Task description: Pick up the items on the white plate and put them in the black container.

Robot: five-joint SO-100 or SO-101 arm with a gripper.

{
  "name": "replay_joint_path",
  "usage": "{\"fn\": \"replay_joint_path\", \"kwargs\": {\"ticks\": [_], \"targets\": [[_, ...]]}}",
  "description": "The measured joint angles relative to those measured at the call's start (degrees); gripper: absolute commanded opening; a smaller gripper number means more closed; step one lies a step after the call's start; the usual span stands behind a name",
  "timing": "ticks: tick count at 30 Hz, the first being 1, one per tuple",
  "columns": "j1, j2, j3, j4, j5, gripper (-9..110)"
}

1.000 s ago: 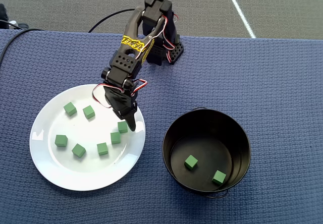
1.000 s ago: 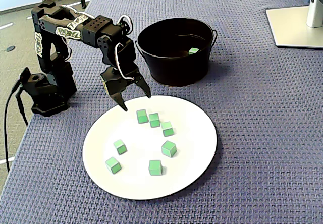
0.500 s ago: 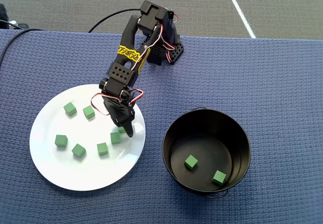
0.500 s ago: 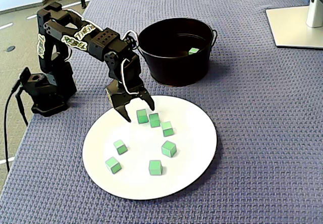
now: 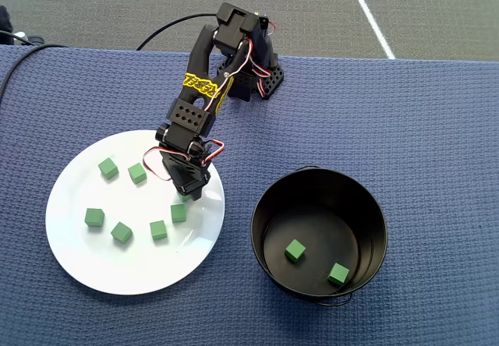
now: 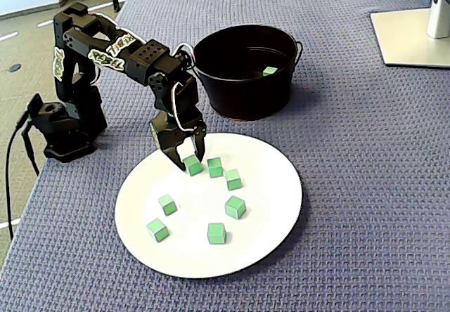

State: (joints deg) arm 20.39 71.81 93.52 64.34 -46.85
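Blue woven tabletop (image 6: 365, 185). White plate (image 6: 274, 228) at 7 o'clock in the overhead view carries seven green cubes (image 6: 235, 206). Black pot (image 5: 269, 198) at 5 o'clock holds two more. End effector (image 6: 188, 163) low at plate's 2 o'clock rim, fingers narrowed against one cube (image 6: 193, 164).

Matte green cubes (image 6: 235, 206) lie on a glossy white plate (image 6: 274, 224). The pot (image 5: 269, 206) is black inside and out, with two more green cubes (image 5: 295, 250) on its floor. The counter (image 5: 421, 128) wears a blue waffle-weave cloth. The black arm (image 6: 133, 52) carries yellow-and-white lettered stickers and red and white wires.
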Motion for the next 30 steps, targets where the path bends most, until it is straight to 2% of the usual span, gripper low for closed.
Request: {"fn": "replay_joint_path", "kwargs": {"ticks": [3,9,14,18,21,22,25,28,30], "targets": [[0.00,4.83,0.09,0.00,4.22,0],[-3.69,24.61,-3.78,1.93,22.85,0],[-18.72,30.76,-16.61,6.42,31.29,0],[-31.46,29.71,-17.67,1.05,32.34,0],[-36.74,26.54,-15.03,-2.64,32.34,0],[-37.62,25.66,-13.54,-3.87,32.34,4],[-38.32,25.31,-8.17,-7.65,32.52,26],[-38.41,25.31,-5.98,-8.96,34.10,37],[-38.58,25.58,-6.06,-8.17,34.98,39]]}}
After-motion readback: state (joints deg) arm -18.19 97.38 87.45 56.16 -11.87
